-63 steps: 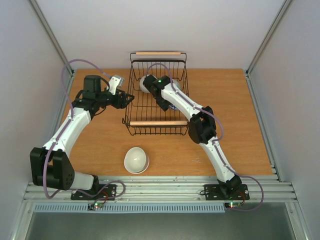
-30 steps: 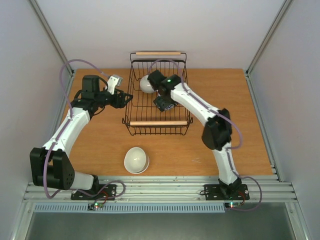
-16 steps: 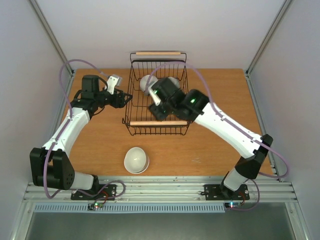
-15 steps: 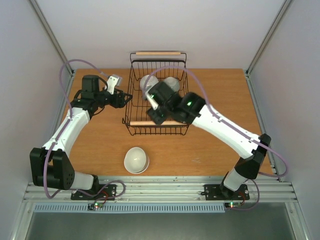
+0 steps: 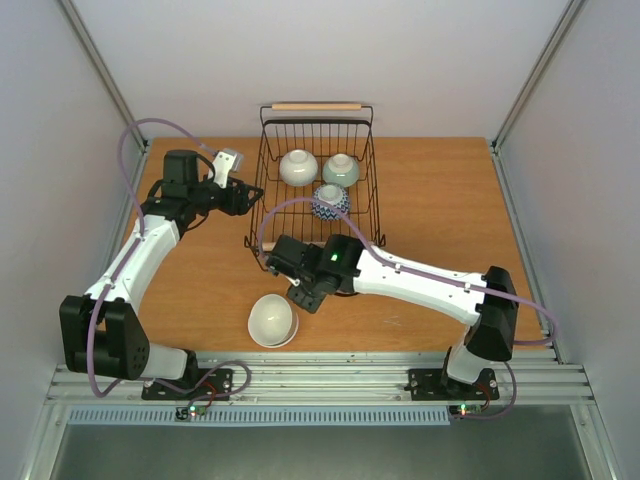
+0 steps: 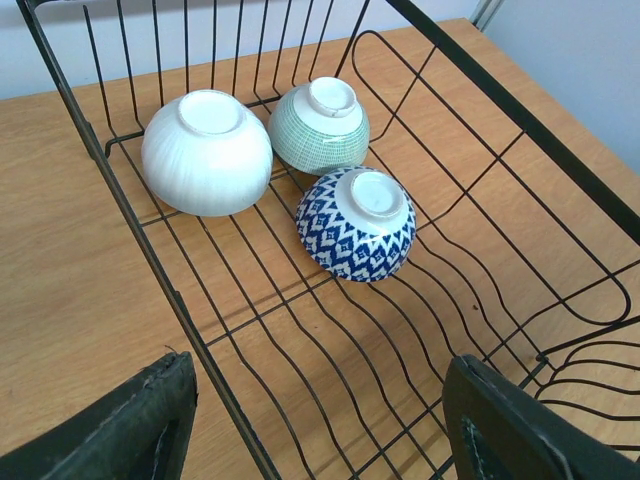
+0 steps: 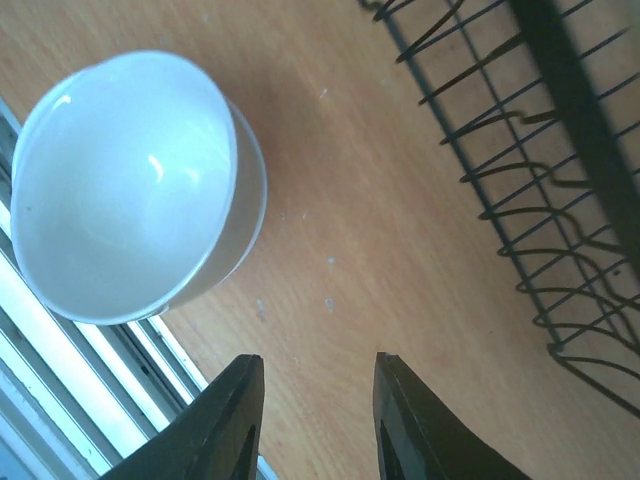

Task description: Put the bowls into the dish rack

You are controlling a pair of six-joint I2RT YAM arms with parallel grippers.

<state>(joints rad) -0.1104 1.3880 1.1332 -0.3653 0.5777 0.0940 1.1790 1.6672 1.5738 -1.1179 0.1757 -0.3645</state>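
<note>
Three bowls (image 6: 357, 223) sit upturned in the dish rack (image 5: 316, 106), ahead of the wide-open left fingers (image 6: 130, 430). Two stacked white bowls wait on the table (image 7: 350, 200), just beyond the narrowly parted, empty right fingers (image 7: 230, 420).

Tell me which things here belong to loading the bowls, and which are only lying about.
Job:
- rack
- ribbed white bowl, green bowl and blue bowl, upside down inside it
- two stacked plain white bowls, on the table near the right gripper

Not job:
- table
- purple cables
</note>
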